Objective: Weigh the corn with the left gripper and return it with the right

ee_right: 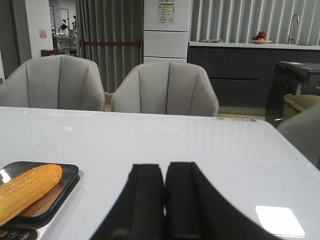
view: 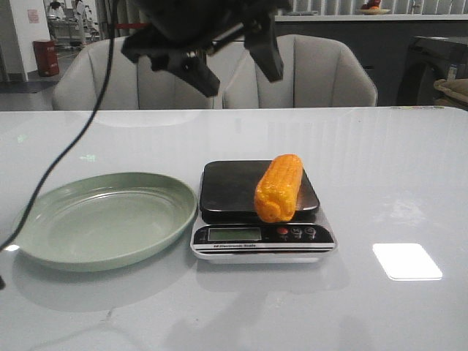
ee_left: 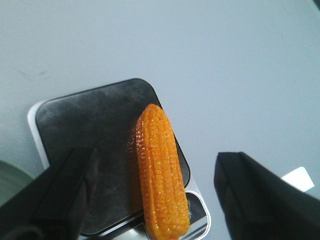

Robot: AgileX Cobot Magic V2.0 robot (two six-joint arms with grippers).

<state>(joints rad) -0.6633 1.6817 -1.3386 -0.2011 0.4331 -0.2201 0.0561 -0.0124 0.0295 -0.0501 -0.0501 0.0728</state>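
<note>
The orange-yellow corn (view: 279, 187) lies on the black platform of the kitchen scale (view: 227, 190), along its right side, one end hanging over the front edge. It also shows in the left wrist view (ee_left: 161, 170) and the right wrist view (ee_right: 25, 191). My left gripper (view: 241, 73) hangs open and empty high above the scale; its fingers (ee_left: 260, 195) stand wide apart on either side of the corn, well clear of it. My right gripper (ee_right: 165, 172) is shut and empty, high over the table to the right of the scale; it does not show in the front view.
A pale green plate (view: 44, 219) sits on the white table just left of the scale. The scale's display and buttons (view: 296, 232) face the front edge. A black cable (view: 69, 150) hangs down at the left. Grey chairs (view: 300, 73) stand behind the table.
</note>
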